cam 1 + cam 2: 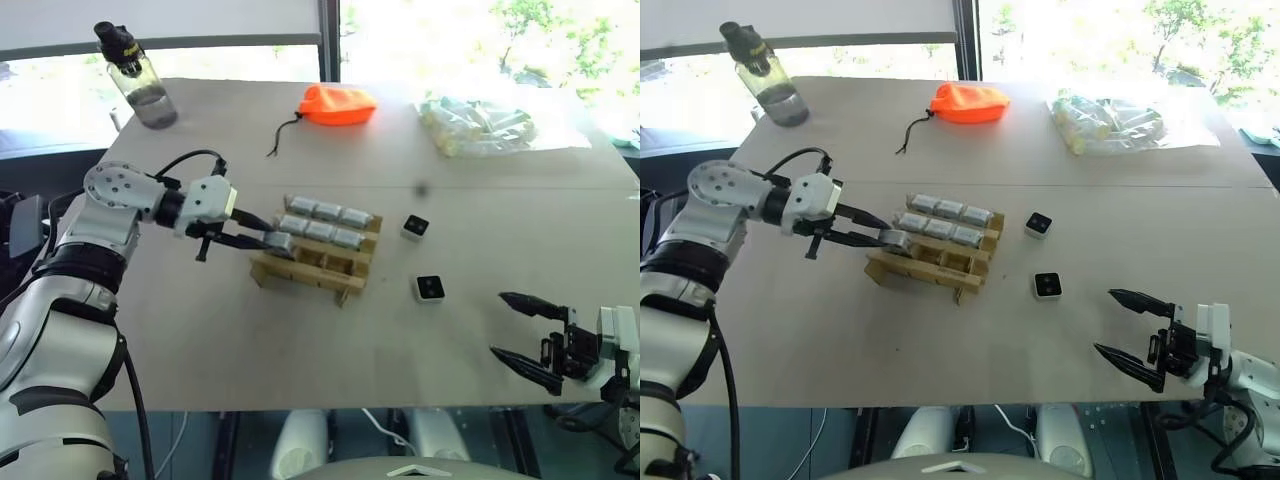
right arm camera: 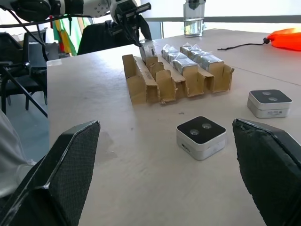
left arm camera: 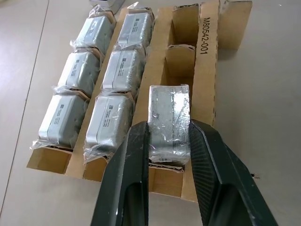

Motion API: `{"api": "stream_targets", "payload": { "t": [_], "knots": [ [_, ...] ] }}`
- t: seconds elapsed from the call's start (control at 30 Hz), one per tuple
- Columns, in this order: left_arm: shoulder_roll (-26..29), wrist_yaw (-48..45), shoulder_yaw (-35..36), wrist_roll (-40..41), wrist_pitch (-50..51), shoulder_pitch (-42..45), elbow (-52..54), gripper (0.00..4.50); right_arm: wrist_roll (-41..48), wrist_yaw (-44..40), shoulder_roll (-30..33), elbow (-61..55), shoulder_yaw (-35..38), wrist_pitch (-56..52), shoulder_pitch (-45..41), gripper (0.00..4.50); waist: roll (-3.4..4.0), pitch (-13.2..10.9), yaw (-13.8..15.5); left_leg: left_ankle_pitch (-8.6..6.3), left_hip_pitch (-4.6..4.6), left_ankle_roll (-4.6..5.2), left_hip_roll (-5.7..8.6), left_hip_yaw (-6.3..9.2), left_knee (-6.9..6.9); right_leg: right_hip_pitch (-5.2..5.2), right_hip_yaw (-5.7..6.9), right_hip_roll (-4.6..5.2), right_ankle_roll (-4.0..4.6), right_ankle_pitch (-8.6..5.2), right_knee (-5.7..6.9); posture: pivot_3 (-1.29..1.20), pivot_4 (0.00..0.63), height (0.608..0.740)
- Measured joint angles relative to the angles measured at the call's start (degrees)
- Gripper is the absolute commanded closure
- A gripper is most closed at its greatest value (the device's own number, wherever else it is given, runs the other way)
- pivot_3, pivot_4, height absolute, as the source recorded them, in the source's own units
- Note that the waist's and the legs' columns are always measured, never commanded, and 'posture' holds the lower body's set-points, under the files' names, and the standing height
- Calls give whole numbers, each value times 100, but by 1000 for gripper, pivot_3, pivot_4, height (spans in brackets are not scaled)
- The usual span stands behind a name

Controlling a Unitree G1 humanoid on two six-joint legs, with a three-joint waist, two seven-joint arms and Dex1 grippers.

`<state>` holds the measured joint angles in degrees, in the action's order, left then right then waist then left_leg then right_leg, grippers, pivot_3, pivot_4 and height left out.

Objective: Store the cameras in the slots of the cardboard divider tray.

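1. Near table centre: cardboard divider tray, tan grid of slots, six plastic-wrapped cameras already filling its two far rows.
2. At the tray's 9 o'clock end: left gripper, clamped on a seventh wrapped camera, lowered into the near row's end slot.
3. At the tray's 3 o'clock, on bare table: two loose cameras, one just beside the tray, another nearer the robot.
4. At 4 o'clock, near the table edge: right gripper, spread wide, empty.
5. Likely handling: rigid, light, boxy casing; slippery crinkled wrap; lens face best avoided.
6. Best hold: across the flat opposite sides, as gripped now.
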<state>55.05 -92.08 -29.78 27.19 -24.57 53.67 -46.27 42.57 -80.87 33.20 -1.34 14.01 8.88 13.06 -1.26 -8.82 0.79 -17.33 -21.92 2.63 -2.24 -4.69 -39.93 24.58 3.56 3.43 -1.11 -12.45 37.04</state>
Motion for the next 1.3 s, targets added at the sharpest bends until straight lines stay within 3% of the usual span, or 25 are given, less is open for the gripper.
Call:
{"api": "stream_targets", "payload": {
  "t": [0.07, 0.33, 0.53, 0.7, 0.83, 0.93, 1.0, 1.3],
  "knots": [
    [48, 9, -81, 30, 18, 0, 82, 3843, -35, -8, -1, 10, 0, 0, -5, 28, 0, 0, -2, 0, 0, 0, 0, -1, 0, 0, -1, 0, 0, 0, 0, 0, 150, 726],
    [84, -20, -481, 101, 102, 29, 59, 99, -86, -66, -45, 15, 0, 7, -37, 0, 0, 0, 9, -1, -4, 2, 0, 2, -7, 0, 2, 0, 0, 0, 1, 0, 150, 726],
    [45, -20, -439, 145, 127, 65, 30, 99, -225, 163, -47, -151, -1, -74, 38, 0, 0, 0, 9, -3, -6, 4, -2, 4, -11, 0, 4, 1, 0, 0, 2, 0, 150, 726],
    [27, -21, 68, 489, 554, 62, 354, 99, -703, 962, -56, -722, -135, -369, 82, 0, 0, 0, 7, -2, -6, 4, -4, 5, -13, 1, 4, 2, -1, 0, 6, 0, 150, 726],
    [358, -18, 448, 1239, 1592, -414, 1516, 99, -1773, 2593, -801, -1570, -543, -615, 217, 0, 3, 1, -21, -3, -6, 1, -15, 6, -12, 12, 1, 2, 1, -2, 24, 0, 150, 726],
    [789, -19, 623, 1727, 2329, -962, 2455, 99, -3334, 4409, -1458, -2281, -1049, -1371, 451, 0, 6, -1, -10, -3, -16, -1, -9, 2, -15, 28, -2, 9, 2, -4, 44, 0, 150, 726],
    [1086, -19, 809, 2012, 2789, -1200, 2928, 99, -3784, 5193, -1725, -2671, -1169, -2071, 480, 0, 3, 1, -3, -3, -17, 0, -6, 1, -28, 24, -4, 13, 0, -7, 43, 0, 150, 726],
    [1359, -20, 1687, 2247, 3579, -1833, 3653, 99, -3323, 5762, -2112, -3443, -1499, -3710, 422, 0, -1, 3, -8, -3, -3, 1, -8, 5, -26, 11, -3, 4, -9, -17, 41, 0, 150, 726]
  ]
}}
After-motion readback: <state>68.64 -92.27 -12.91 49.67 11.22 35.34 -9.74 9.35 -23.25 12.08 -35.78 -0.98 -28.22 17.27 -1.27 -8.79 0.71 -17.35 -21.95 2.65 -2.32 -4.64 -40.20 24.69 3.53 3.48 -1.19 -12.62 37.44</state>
